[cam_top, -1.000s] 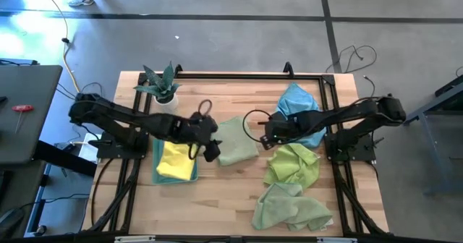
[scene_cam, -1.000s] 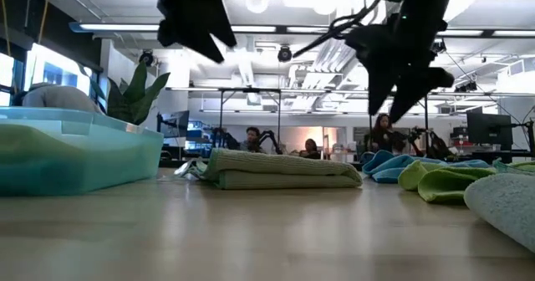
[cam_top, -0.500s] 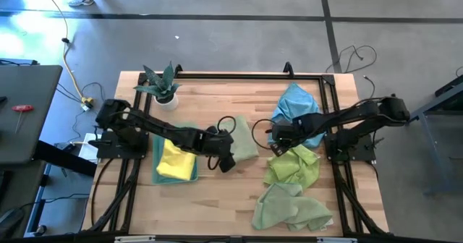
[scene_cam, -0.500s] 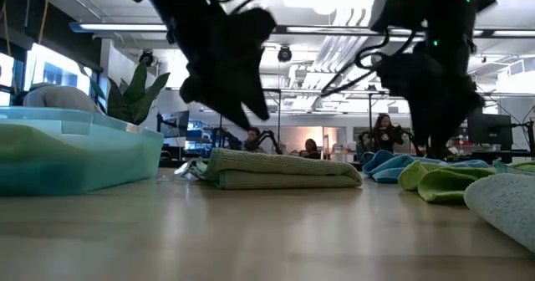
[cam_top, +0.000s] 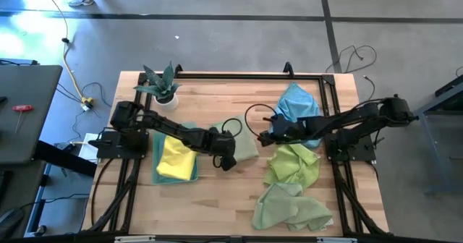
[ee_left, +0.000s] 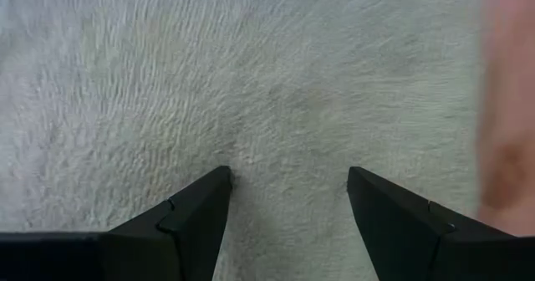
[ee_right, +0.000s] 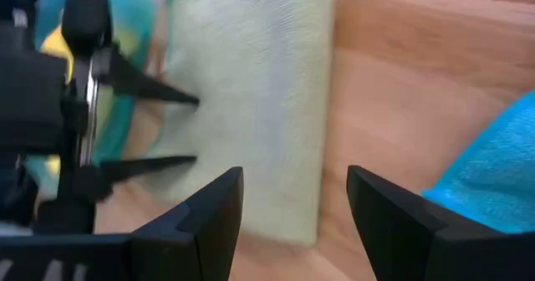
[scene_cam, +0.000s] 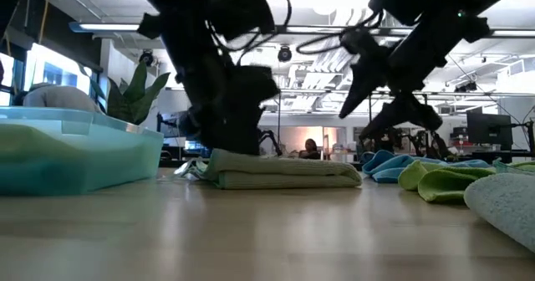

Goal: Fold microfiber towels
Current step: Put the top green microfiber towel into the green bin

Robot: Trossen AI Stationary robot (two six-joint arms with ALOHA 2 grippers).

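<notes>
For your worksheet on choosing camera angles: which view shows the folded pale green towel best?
The high view: the folded pale green towel shows with its surroundings, partly under the left hand. The low view shows only its edge; the left wrist view only its weave; the right wrist view shows most of its top.

A pale wooden tabletop (cam_top: 217, 199) framed by black metal rails stands on a grey concrete floor (cam_top: 217, 40) crossed by dark straight lines; a yellow cable (cam_top: 70, 66) trails over the floor beside the table's left side; a dark grey side table (cam_top: 25, 113) sits at the far left, with a red-handled tool (cam_top: 22, 108) on it; level across the tabletop, a large open hall shows white ceiling beams and round ceiling lamps (scene_cam: 257, 2); bright windows (scene_cam: 50, 68) lie at left; seated people (scene_cam: 311, 148) appear far off.
</notes>
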